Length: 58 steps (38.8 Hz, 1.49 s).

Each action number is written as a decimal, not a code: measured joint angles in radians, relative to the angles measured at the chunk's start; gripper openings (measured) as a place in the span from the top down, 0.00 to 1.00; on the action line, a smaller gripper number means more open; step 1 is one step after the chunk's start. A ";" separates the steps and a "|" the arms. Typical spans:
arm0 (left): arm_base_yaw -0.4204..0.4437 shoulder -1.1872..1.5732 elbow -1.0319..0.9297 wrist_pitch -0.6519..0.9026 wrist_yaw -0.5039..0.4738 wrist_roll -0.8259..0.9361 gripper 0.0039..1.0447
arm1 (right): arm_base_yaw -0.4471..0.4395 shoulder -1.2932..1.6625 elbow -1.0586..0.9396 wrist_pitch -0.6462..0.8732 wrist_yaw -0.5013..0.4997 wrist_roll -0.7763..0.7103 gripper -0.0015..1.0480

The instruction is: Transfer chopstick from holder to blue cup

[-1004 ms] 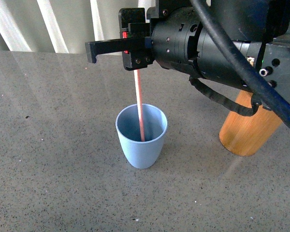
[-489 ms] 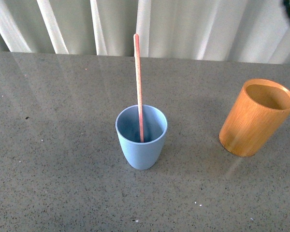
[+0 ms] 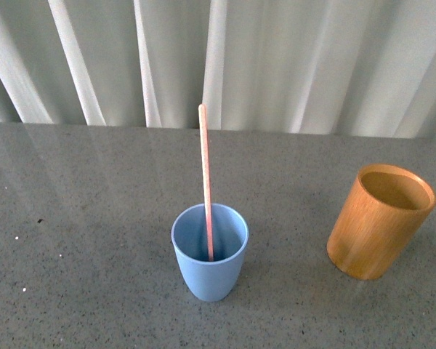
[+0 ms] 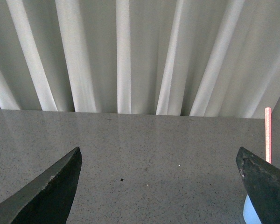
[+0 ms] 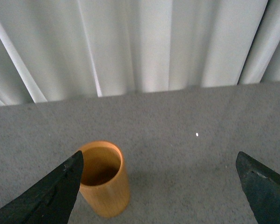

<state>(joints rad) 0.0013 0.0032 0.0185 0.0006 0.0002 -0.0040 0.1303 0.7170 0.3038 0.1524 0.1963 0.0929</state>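
Note:
The pale pink chopstick (image 3: 205,182) stands nearly upright in the light blue cup (image 3: 209,273) at the middle of the grey table. The orange-brown wooden holder (image 3: 378,222) stands to the right of the cup and looks empty inside. Neither gripper shows in the front view. In the left wrist view my left gripper (image 4: 158,179) is open and empty over bare table, with the chopstick's top (image 4: 268,135) and a sliver of the blue cup (image 4: 250,212) beside one finger. In the right wrist view my right gripper (image 5: 158,179) is open and empty, and the holder (image 5: 104,179) stands beside one finger.
A white pleated curtain (image 3: 276,65) hangs behind the table's far edge. The grey speckled tabletop (image 3: 80,218) runs across the whole front view.
One second ago the right arm filled the upper front view with its gripper above the chopstick; it has withdrawn out of sight. The chopstick stays in the blue cup. The view has shifted slightly.

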 joint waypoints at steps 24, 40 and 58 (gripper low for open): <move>0.000 0.000 0.000 0.000 0.000 0.000 0.06 | -0.128 -0.246 -0.237 0.249 -0.198 -0.092 0.99; 0.000 0.000 0.000 0.000 0.000 0.000 0.06 | -0.128 -0.378 -0.281 0.188 -0.197 -0.092 0.99; 0.000 0.000 0.000 0.000 0.000 0.000 0.06 | -0.129 -0.544 -0.281 0.024 -0.197 -0.092 0.99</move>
<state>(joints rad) 0.0013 0.0032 0.0185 0.0006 -0.0002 -0.0044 0.0017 0.1730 0.0231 0.1764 -0.0010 0.0006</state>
